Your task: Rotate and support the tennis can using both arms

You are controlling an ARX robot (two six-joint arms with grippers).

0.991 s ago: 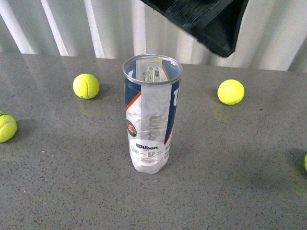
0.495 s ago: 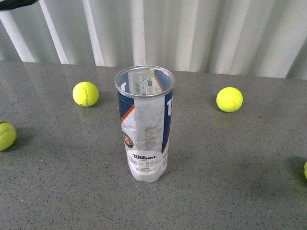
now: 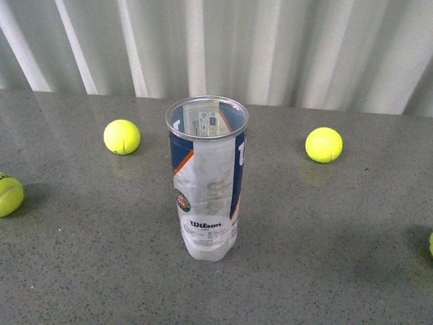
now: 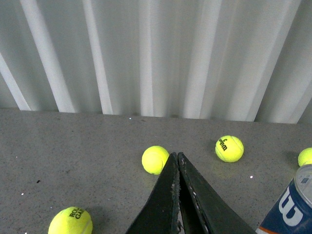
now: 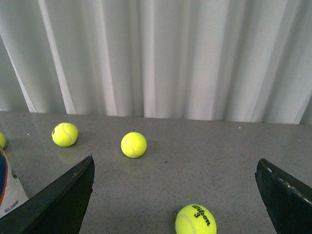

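A grey speckled tabletop [image 3: 325, 271] is seen across the whole front view, backed by a white pleated curtain [image 3: 284, 47]. The tennis can [image 3: 206, 177] is stood upright near the middle of the tabletop, open end up, with nothing touching it. Its wall is made of clear plastic, and a bright metal rim is carried round the open mouth. A navy-blue label is wrapped round the upper part, edged by an orange diagonal stripe on one side, and part of a white W is shown at the other edge. A round emblem is printed lower down, and the black word Wilson is read near the base above small print. The inside of the can is seen through the mouth, where the back of the label is visible.

In the left wrist view the left gripper [image 4: 178, 158] is shown with its two black fingers pressed together, nothing being held between them; a corner of the can is seen just beside it. In the right wrist view the right gripper [image 5: 175, 170] is shown spread wide, its fingers standing at opposite edges of the picture, with nothing between them.

Yellow-green tennis balls are scattered well apart from the can: one [image 3: 122, 137] behind it to the left, one [image 3: 323, 145] behind it to the right, and one [image 3: 9, 195] at the left edge.
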